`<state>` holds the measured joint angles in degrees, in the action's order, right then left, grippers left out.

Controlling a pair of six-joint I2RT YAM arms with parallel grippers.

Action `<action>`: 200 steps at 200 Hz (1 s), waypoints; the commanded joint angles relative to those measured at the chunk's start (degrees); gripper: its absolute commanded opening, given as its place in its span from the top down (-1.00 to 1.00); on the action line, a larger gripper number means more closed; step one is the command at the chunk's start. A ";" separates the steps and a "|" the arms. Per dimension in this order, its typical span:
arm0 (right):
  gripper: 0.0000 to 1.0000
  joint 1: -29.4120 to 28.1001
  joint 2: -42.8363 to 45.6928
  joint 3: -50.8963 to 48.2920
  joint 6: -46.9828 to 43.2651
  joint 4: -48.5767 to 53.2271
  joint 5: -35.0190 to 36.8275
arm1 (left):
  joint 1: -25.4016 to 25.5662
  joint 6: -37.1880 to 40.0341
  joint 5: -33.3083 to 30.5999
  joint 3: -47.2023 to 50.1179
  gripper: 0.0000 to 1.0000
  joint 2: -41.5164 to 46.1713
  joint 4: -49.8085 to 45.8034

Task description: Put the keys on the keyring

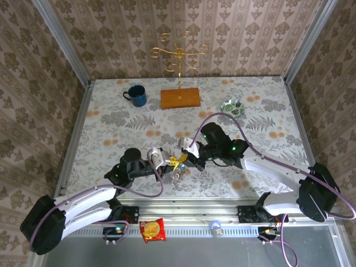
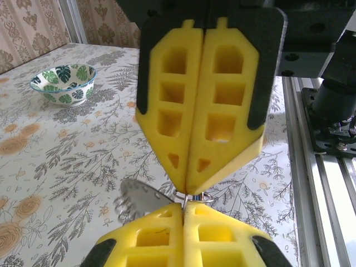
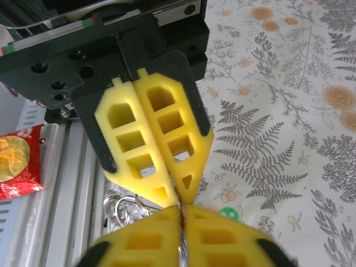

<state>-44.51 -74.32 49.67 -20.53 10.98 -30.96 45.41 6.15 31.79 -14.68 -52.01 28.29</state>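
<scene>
left gripper (image 2: 183, 207) was clamped shut on a thin wire keyring (image 2: 193, 196), mostly hidden between its tips. a toothed silver key (image 2: 136, 203) jutted out left of it. right gripper (image 1: 186, 158) met it tip to tip, jaws together, its hold unclear. both sat near the front edge of the table (image 1: 111, 111), with open room behind.

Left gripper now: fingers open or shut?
Shut. In its wrist view the left gripper shows both yellow fingers meeting along one seam, no gap.

Shiny metal keys (image 2: 139, 201), glossy bowl (image 2: 62, 83)
</scene>
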 commanded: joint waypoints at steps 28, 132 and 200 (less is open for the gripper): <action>0.20 0.38 6.48 -5.37 3.08 -3.08 6.66 | 0.45 1.25 0.64 -1.06 1.00 1.22 0.25; 0.38 -1.03 2.08 -8.71 5.78 -9.18 5.21 | 0.54 0.63 0.23 -0.44 1.00 1.48 1.60; 0.85 -1.06 1.79 -8.33 5.03 -8.67 4.77 | 0.53 0.17 0.17 -0.35 1.00 1.75 2.60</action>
<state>-45.32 -72.12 41.60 -15.20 3.18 -25.91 45.45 6.26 30.85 -14.66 -51.46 27.83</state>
